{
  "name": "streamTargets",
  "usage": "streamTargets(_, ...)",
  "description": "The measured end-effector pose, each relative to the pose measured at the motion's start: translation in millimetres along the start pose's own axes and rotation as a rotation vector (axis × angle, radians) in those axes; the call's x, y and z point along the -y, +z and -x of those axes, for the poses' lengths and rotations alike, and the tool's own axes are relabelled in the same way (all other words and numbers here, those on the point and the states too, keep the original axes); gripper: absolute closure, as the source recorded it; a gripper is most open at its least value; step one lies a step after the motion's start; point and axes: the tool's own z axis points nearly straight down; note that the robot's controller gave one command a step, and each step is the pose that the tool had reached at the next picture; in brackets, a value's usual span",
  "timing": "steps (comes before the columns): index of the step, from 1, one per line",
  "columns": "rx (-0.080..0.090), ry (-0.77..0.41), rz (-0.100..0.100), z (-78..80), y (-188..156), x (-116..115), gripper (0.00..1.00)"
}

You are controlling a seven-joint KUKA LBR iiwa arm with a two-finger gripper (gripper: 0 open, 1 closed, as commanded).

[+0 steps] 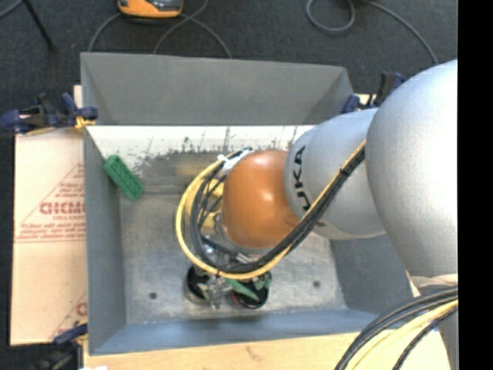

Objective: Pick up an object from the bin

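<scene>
Reaching in from the view's right, the silver-grey jointed arm [370,168] bends down over the grey metal bin [104,268], whose floor is scuffed and mostly bare. The rounded orange wrist cover [254,199] and a loop of yellow and black cables [182,214] sit above the tool and mask most of it. A green ridged plastic block [123,177] lies tilted near the far-left corner, well apart from the tool. The gripper [219,290] is low over the floor, near the near wall and about mid-width. Directly beneath it lies a dark rounded thing [194,282], showing on both sides of the tool, with a small green piece [253,287] on the view's right side. Its visible spread runs along the near wall, so I judge the next move needs no sideways travel, only closing and lifting. One item or two: cannot tell. How wide the gripper stands, and whether it has hold of anything, cannot be told. Contact with the floor is also unresolved.
</scene>
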Motion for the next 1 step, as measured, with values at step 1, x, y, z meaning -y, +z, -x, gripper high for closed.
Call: streamTargets(1, 0.000, 0.001, 0.000, 0.0, 0.0, 0.0, 1.00)
